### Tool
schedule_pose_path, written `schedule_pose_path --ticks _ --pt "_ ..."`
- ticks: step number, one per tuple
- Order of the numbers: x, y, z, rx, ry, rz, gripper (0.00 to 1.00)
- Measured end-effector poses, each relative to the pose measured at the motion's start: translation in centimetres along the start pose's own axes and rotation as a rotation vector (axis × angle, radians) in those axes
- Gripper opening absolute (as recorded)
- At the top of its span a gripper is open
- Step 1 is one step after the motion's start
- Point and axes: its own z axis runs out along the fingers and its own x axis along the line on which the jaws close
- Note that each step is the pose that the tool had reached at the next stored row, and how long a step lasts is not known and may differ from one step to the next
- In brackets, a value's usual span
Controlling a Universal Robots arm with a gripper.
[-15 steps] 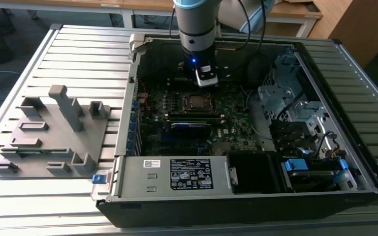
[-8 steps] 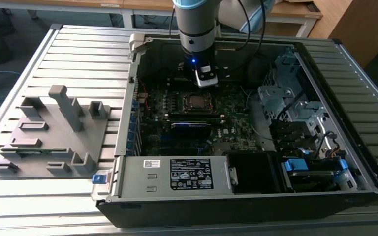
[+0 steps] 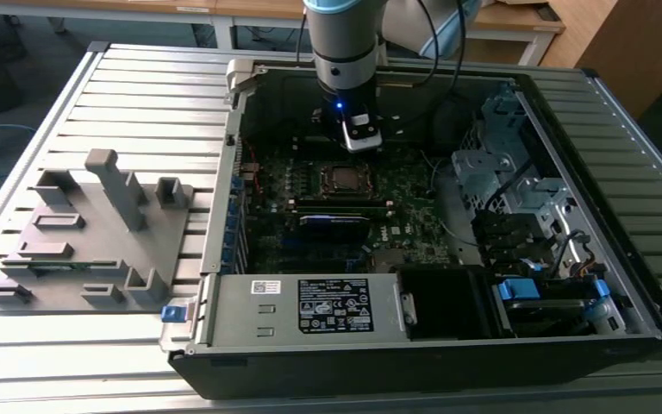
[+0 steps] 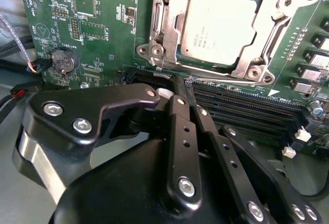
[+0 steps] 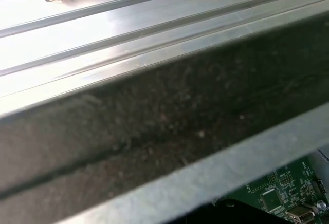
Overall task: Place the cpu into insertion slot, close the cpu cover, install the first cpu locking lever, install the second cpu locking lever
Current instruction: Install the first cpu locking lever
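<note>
The cpu (image 4: pixel 221 26), a flat silver-grey square, lies in the insertion slot (image 3: pixel 343 178) on the green motherboard (image 4: pixel 108 23). The cpu cover (image 4: pixel 163 26), a silver metal frame, lies flat around the chip, whose top shows through the cut-out. I cannot tell how the locking levers stand. My gripper (image 4: pixel 183 81) hovers beside the socket, over the black memory slots (image 4: pixel 241 108). Its black fingers (image 4: pixel 180 111) are shut together with nothing between them. In the exterior view the gripper (image 3: pixel 360 142) hangs inside the open case just behind the socket.
The computer case walls (image 3: pixel 239 95) enclose the board. A power supply (image 3: pixel 308 306) sits at the front and drive cages (image 3: pixel 503 190) on the exterior view's right. A grey fixture tray (image 3: pixel 78 233) lies on the slatted table at the left. A coin battery (image 4: pixel 64 59) sits nearby.
</note>
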Motion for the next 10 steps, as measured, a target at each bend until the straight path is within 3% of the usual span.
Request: schedule_pose_path --ticks 3,6,10 --pt "0.03 -0.02 -0.02 -0.0008 -0.0027 0.000 0.10" --pt "0.13 -0.05 0.00 -0.0057 -0.0142 -0.002 0.10" --pt "0.19 -0.08 0.00 -0.0062 -0.0155 -0.002 0.10"
